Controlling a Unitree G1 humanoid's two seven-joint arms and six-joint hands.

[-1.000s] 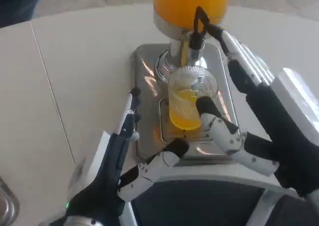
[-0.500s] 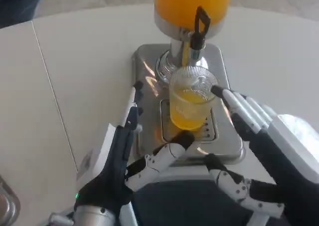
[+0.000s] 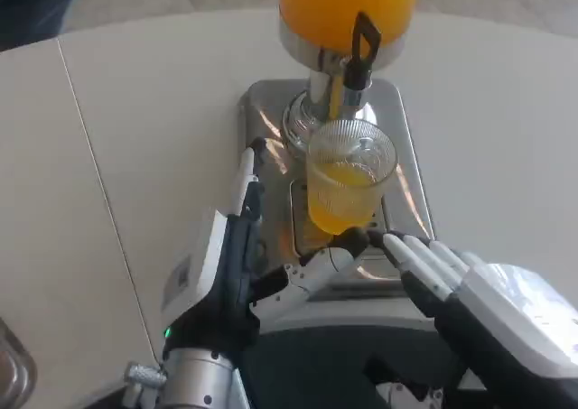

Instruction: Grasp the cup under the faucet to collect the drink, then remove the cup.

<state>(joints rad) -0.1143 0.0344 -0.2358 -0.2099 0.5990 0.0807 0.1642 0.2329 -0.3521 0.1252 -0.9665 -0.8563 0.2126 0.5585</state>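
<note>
Two hands flank one ribbed clear cup (image 3: 349, 180), head view. Cup stands upright on the slotted drip grate of the dispenser's steel base (image 3: 262, 111), directly under the faucet (image 3: 354, 70) with its black lever; roughly lower half filled with orange drink. Orange tank (image 3: 348, 3) sits above, at the far edge of the white table (image 3: 135, 156).

Left hand (image 3: 239, 260): on the near-left side of the base, fingers extended and spread, long fingers pointing toward the far edge along the base's left rim. One lower finger reaches rightward across the near edge of the base, its black tip (image 3: 350, 241) just below the foot of the cup; cannot tell whether it touches the glass. Nothing held, fingers apart.

Right hand (image 3: 474, 296): near-right of the base, white back up, fingers lying side by side and pointing toward the cup from the near-right. Fingertips (image 3: 397, 245) sit near the cup's base, apart from the glass. Not clamped on anything.

Cup lies between the two hands, a little farther out than both, ungrasped.

Metal object (image 3: 11, 364) partly visible at the table's near-left corner, too cropped to identify.
</note>
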